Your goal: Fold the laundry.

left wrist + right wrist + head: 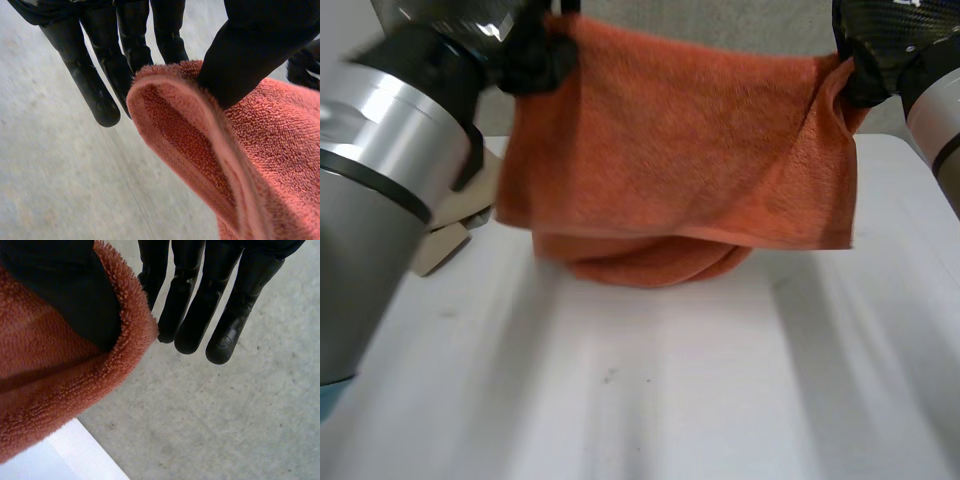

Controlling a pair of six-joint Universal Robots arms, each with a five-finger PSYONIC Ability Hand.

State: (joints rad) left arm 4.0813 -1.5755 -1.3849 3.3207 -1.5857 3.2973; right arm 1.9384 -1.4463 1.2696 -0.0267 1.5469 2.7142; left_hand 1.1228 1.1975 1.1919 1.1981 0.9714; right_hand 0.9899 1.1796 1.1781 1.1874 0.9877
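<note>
Orange towel (pixel 680 150): held up in the upper middle of the head view, stretched between both hands. Its lower part is bunched on the table (pixel 670 390) just beneath.
Left hand (pixel 535 50): seen at the upper left. One top corner is pinched between the thumb and near-straight fingers (pixel 100 90), with the hem rolled over at the grip.
Right hand (pixel 868 75): seen at the upper right. The other top corner is clamped under the thumb against straight fingers (pixel 200 310).
Step in hand: judged to be the spreading of the towel before a first fold.
Done well: both corners should be kept level and the top edge drawn taut, so that the slight sag is taken out. The towel should be raised until the bunched part hangs free, and only then laid flat.
Risk: both pinches look shallow, so a corner may be lost if it is pulled sharply.
Beige object (pixel 445 245): seen at the left, partly hidden by the left arm, near the towel.
</note>
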